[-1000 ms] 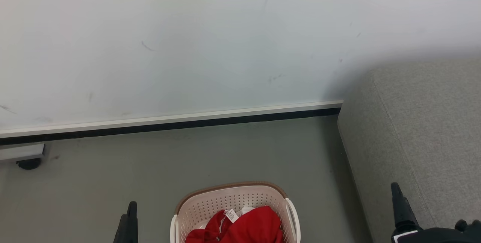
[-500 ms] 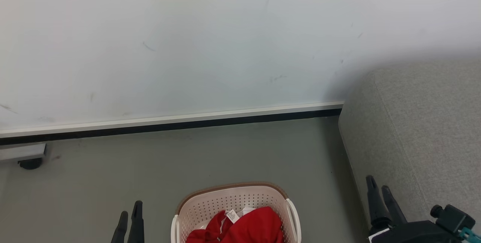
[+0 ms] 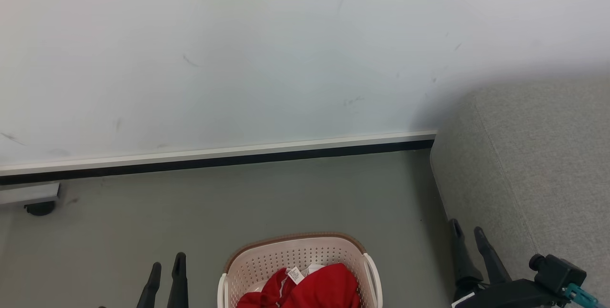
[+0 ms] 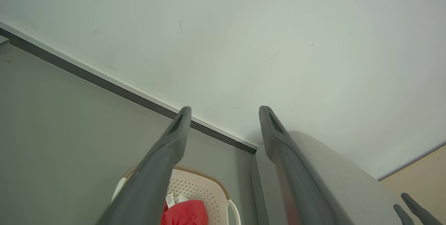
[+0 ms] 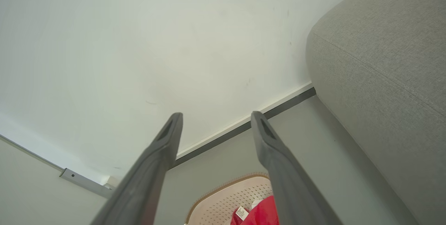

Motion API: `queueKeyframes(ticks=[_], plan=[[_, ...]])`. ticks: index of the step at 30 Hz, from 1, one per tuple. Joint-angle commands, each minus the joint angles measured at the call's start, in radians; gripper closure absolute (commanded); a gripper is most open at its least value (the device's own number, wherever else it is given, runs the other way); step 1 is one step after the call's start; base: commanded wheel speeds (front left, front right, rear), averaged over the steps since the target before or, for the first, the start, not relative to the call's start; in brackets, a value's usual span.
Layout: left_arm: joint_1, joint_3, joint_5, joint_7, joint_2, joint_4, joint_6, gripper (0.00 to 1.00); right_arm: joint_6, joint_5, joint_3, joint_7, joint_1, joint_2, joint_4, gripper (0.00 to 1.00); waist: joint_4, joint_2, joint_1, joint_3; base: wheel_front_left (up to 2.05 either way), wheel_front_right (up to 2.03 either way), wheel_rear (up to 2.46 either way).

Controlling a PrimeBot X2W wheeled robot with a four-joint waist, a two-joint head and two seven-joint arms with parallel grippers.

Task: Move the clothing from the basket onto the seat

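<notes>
The cream basket (image 3: 290,239) with a brown rim stands on the grey floor at the bottom centre, cut off by the frame edge. The red clothing (image 3: 317,291) lies bunched inside it, its white neck tag facing up. The light-grey seat (image 3: 538,165) fills the right side. My left gripper (image 3: 168,261) is open to the left of the basket. My right gripper (image 3: 466,226) is open over the seat's left edge. In the left wrist view the open gripper (image 4: 224,108) hangs above the basket (image 4: 205,186), clothing (image 4: 186,212) and seat (image 4: 334,176). The right wrist view has the open gripper (image 5: 216,114) over the basket (image 5: 226,197), clothing (image 5: 261,212) and seat (image 5: 383,61).
A white wall with a dark baseboard (image 3: 238,158) runs behind the basket. A grey panel on a black caster (image 3: 38,208) sits at the far left by the wall. Bare grey floor (image 3: 286,193) lies between the wall and the basket.
My right gripper has swung left, toward the basket, and both its fingers now show. My left gripper has turned so its two fingers stand apart. Basket and clothing are unmoved.
</notes>
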Motion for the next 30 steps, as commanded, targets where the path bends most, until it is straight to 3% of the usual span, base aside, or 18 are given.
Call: queueKeyframes(ticks=[1, 30], plan=[[0.002, 0.003, 0.044, -0.013, 0.001, -0.020, 0.002, 0.00, 0.000, -0.039, 0.016, -0.014, -0.011, -0.006, -0.011, 0.00, 0.000, 0.0000, 0.0000, -0.002, 0.00, 0.00, 0.00], [0.041, -0.008, 0.337, -0.062, 0.002, -0.096, 0.029, 0.00, 0.001, -0.277, 0.166, -0.099, -0.021, -0.029, -0.038, 0.00, 0.005, 0.0000, 0.0000, -0.010, 0.00, 0.00, 0.00]])
